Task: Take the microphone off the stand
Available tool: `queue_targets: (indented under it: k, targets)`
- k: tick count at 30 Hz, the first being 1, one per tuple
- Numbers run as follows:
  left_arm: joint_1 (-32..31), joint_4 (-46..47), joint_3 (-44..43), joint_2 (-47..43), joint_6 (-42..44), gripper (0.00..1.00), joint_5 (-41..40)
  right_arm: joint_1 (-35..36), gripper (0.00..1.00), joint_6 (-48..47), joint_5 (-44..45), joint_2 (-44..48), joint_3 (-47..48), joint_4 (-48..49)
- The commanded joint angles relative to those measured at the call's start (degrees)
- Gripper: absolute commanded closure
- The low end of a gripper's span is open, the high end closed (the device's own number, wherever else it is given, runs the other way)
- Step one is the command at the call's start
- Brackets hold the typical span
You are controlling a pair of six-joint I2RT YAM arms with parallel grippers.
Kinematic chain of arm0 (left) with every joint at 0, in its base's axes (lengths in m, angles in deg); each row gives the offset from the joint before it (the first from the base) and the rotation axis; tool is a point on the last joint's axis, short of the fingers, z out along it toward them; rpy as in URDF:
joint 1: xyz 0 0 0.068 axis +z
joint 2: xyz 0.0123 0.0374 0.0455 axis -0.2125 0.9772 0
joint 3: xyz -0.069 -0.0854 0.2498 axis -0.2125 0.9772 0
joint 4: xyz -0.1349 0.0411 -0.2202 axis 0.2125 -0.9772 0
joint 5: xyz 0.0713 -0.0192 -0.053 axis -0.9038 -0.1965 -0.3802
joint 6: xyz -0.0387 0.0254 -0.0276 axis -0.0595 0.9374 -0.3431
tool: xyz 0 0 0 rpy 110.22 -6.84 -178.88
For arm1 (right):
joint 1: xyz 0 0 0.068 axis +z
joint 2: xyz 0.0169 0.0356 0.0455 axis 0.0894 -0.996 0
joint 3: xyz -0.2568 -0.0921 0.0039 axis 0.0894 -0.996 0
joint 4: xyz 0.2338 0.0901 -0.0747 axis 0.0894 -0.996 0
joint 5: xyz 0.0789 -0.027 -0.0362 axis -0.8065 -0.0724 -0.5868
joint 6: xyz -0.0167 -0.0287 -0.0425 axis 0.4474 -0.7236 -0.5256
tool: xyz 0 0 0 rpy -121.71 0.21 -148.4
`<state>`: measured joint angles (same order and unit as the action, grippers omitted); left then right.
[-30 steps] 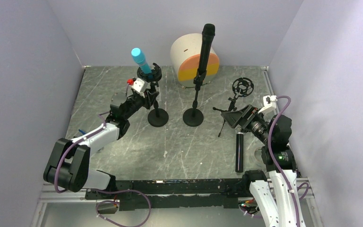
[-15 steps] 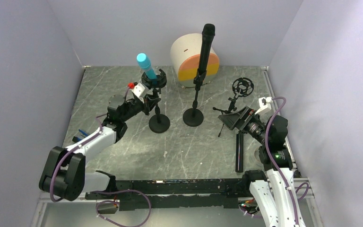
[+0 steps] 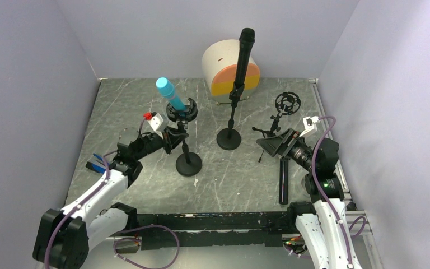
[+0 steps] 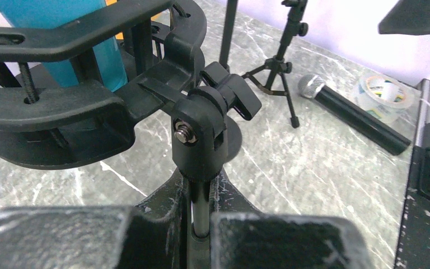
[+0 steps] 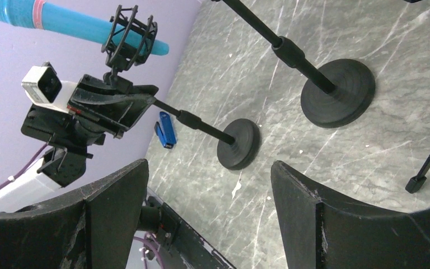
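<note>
A blue microphone [image 3: 166, 91] [image 4: 102, 56] [image 5: 78, 23] sits tilted in the black shock mount [image 3: 181, 111] of a short stand with a round base [image 3: 188, 164]. My left gripper [image 3: 174, 136] [image 4: 201, 227] is shut on the stand's thin pole [image 4: 200, 204], just under the mount's swivel joint. My right gripper [image 3: 271, 143] [image 5: 210, 207] hangs open at the right, apart from the stand, with nothing between its fingers.
A taller stand [image 3: 228, 138] holds a black microphone [image 3: 243, 53] in front of a white and orange drum [image 3: 224, 70]. A small tripod mount [image 3: 285, 103], a loose black microphone [image 3: 283, 179], a tape roll [image 4: 382, 92] and a blue clip [image 3: 95, 165] lie around.
My left gripper has shut on the stand's pole and drawn the stand and blue microphone toward the near edge. The right gripper has shifted slightly.
</note>
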<state>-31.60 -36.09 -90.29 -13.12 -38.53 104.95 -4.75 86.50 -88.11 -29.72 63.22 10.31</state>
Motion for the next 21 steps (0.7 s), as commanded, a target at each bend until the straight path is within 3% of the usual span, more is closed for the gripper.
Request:
queue_targets:
  k: [1,14,21]
  targets:
    - [-1.23,-0.46,2.02,-5.12,-4.28,0.97,2.77,-0.16,0.17,0.51,-2.60,0.68,-0.32,5.08]
    - [-12.57,-6.58,5.64,-12.75,-3.62,0.97,-5.70,3.91,0.18,-1.30,-2.38,2.18,-2.29,10.37]
    - [-17.05,-5.32,6.18,-11.84,-3.26,0.97,-9.22,18.15,0.18,-6.55,6.84,-0.54,-2.73,10.41]
